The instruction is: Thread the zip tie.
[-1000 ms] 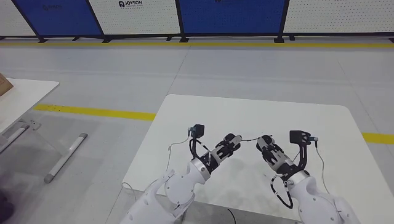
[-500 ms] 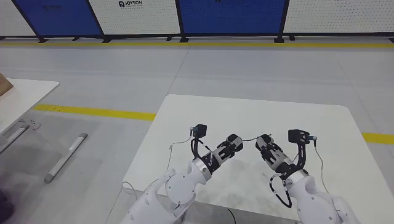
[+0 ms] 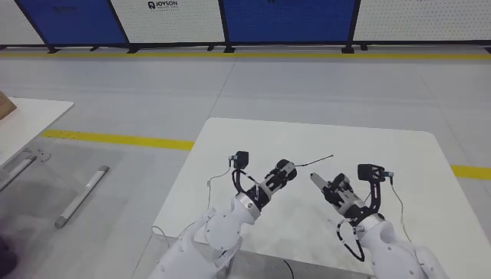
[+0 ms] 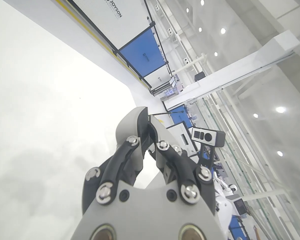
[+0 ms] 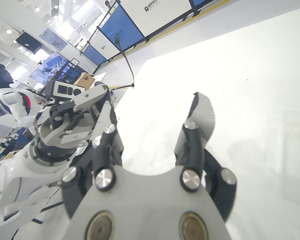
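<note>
The left end effector point(image 3: 285, 169) is clamped on one end of the black zip tie point(image 3: 314, 161), which sticks out above the white tabletop point(image 3: 383, 145). The right end effector point(image 3: 325, 181) is near it, with its fingers apart.

2 claws point(image 3: 287, 167) point(image 3: 328, 181), 1 zip tie point(image 3: 314, 160), 1 table point(image 3: 360, 137).

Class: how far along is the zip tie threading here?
Done: the left gripper is shut on the thin black plastic zip tie, held above the white table. In hand: the open right gripper holds nothing. Left: no closed loop shows, so threading looks undone.
</note>
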Motion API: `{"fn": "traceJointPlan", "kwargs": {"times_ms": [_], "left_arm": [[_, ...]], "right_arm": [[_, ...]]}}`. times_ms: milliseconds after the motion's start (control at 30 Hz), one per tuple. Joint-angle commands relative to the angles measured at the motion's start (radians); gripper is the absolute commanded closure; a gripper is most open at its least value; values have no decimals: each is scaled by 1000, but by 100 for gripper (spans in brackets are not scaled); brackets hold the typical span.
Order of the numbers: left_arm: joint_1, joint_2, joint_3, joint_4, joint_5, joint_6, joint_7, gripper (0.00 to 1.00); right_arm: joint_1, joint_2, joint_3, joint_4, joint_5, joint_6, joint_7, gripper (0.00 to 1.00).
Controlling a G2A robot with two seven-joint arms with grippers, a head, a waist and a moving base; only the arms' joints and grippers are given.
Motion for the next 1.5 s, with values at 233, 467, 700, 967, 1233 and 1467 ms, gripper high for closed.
{"fn": "traceJointPlan", "kwargs": {"times_ms": [233, 467, 700, 967, 1233, 1467], "left_arm": [[5, -1, -4, -3, -20, -1, 12, 100], [12, -3, 4, -13, -30, -19, 13, 100], [10, -6, 2, -7, -32, -11, 43, 100], [7, -8, 22, -8, -15, -14, 35, 100], [6, -10, 30, -11, -11, -16, 24, 100], [0, -10, 29, -4, -69, -16, -37, 100]], "right_arm": [[6, 1, -3, 3, -28, 21, 15, 0], [24, 2, -34, 43, -98, -17, 51, 0], [42, 3, -40, 59, -145, 6, 63, 0], [43, -1, -34, 63, -91, -14, 30, 67], [55, -3, -48, 70, -84, -32, 50, 66], [48, -2, -39, 52, -65, -49, 54, 65]]}}
